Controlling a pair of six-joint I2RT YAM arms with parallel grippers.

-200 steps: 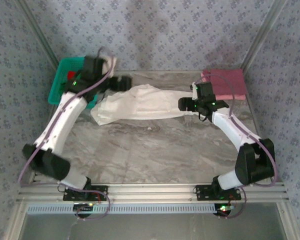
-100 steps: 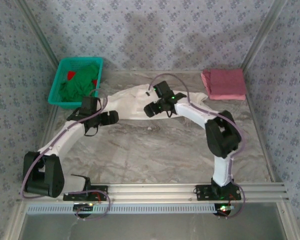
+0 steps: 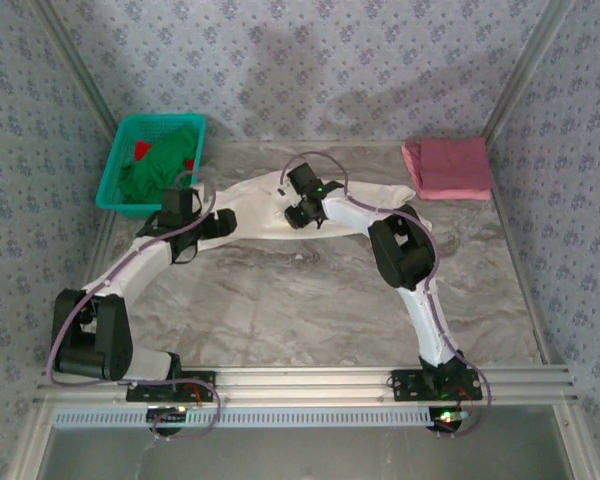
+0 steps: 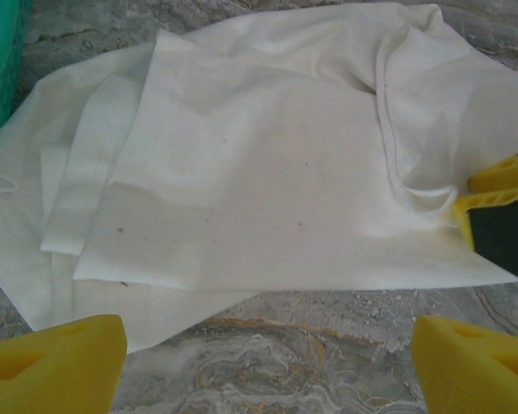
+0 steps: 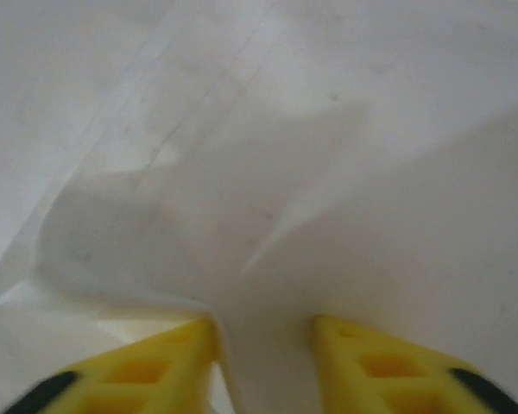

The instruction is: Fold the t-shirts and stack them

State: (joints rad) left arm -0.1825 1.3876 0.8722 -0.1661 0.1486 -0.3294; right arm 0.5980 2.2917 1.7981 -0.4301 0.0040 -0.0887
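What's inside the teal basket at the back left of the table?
The teal basket holds crumpled green cloth with a red patch showing at its left. Anything beneath that cloth is covered.

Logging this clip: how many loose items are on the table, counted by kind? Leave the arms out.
T-shirts: 2, one cream-white t-shirt spread out, one pink t-shirt folded at the far right
Baskets: 1, a teal basket at the far left
Cloth heaps: 1, green cloth in the basket; how many pieces it holds cannot be told
Total: 4
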